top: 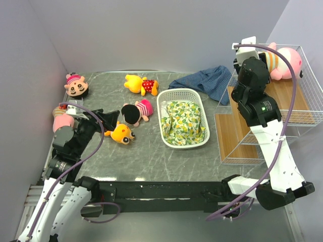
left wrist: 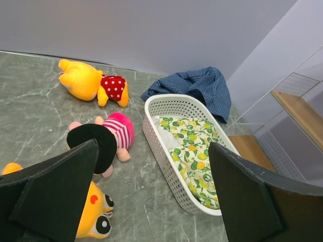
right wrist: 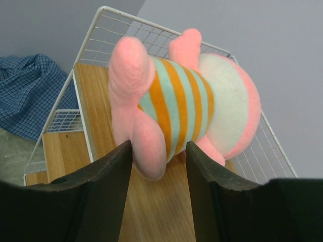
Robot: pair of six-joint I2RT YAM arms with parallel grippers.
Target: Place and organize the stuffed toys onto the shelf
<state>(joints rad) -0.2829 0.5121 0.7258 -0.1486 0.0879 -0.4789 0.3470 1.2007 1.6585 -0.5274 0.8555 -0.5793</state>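
Grey table (top: 146,161) — 5 stuffed toys (top: 141,84); shelf (top: 237,136) — 1 pig (right wrist: 176,101). Left gripper (left wrist: 153,146) open; right gripper (right wrist: 159,146) loose astride pig's leg.

Plain grey walls (top: 161,35), seemingly marble tabletop (top: 151,156)

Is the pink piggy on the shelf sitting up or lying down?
Lying down. The pink pig stretches flat along the top wooden plank of the shelf, not sitting upright.

Top cam: high behind me, looking down on whole table (top: 146,156) w/ shelf (top: 298,103) at right. My left wrist cam looks low across to the white basket (left wrist: 154,132), shared w/ top; right wrist cam sits v. close on the pink pig (right wrist: 181,101) on shelf.
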